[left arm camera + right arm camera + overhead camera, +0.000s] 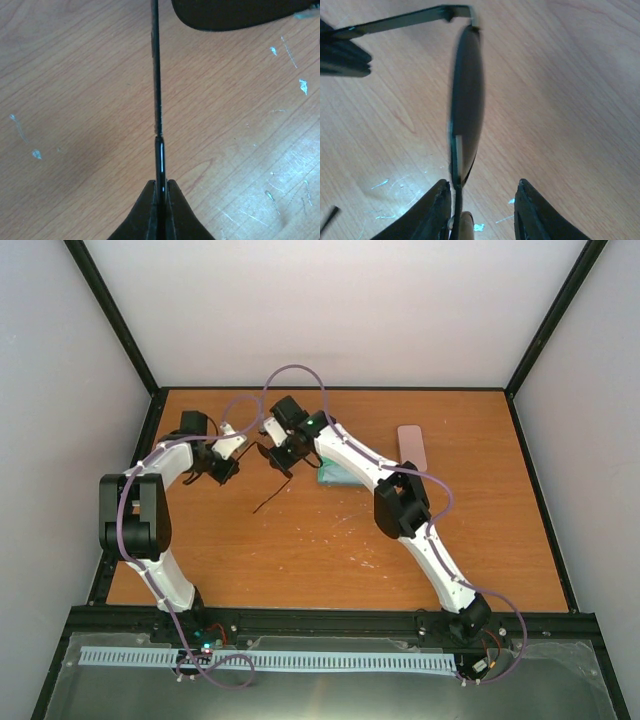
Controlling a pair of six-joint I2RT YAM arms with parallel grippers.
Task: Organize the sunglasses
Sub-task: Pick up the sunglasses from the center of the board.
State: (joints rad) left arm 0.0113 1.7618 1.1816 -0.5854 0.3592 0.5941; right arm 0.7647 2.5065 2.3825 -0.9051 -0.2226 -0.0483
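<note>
Extending straight from the left claw (161, 185), black sunglasses (466, 95) reach the right claw (482, 185).

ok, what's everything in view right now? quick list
black sunglasses: one, black with dark lenses, left of centre, held up by one thin temple
cloth: one, light blue-green, on the table, partly hidden
case: one, pink, on the table right of the cloth
table: one, orange-brown wood, scuffed
left gripper: one, black, shut on the sunglasses' temple
right gripper: one, black, jaws apart around a lens
</note>
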